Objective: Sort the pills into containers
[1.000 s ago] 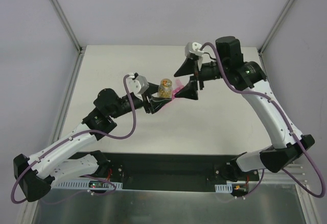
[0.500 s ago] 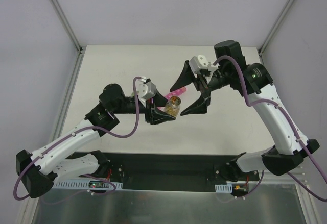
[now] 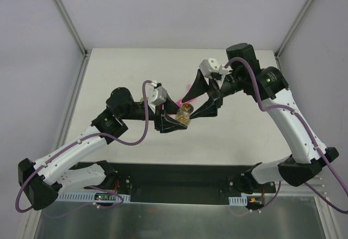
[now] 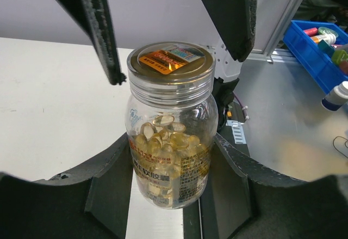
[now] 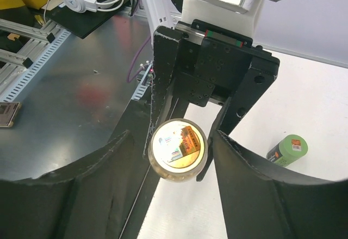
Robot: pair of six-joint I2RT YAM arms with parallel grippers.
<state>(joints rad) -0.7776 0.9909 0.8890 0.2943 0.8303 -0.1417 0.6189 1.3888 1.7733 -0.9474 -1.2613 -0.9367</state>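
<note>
My left gripper (image 3: 182, 118) is shut on the small clear bottle (image 3: 186, 111) and holds it above the table. In the left wrist view the bottle (image 4: 171, 124) stands upright between my fingers, amber pills (image 4: 166, 141) showing through it, its clear cap on. My right gripper (image 3: 200, 98) is open, one finger on each side of the cap without touching it. The right wrist view looks down on the cap (image 5: 178, 146) between the open fingers (image 5: 95, 168). Only a sliver of the pink organizer (image 3: 182, 95) shows behind the right gripper.
A green light-capped bottle (image 5: 288, 149) stands on the white table to the right of the held bottle. Off the table, a blue bin (image 4: 321, 37) of small items is at one side. Metal frame posts (image 3: 65, 16) rise at the table's back corners.
My left gripper turned the bottle so its cap faces the right gripper and brought it slightly nearer. My right gripper swung back toward my base until its open fingers flank the cap.
</note>
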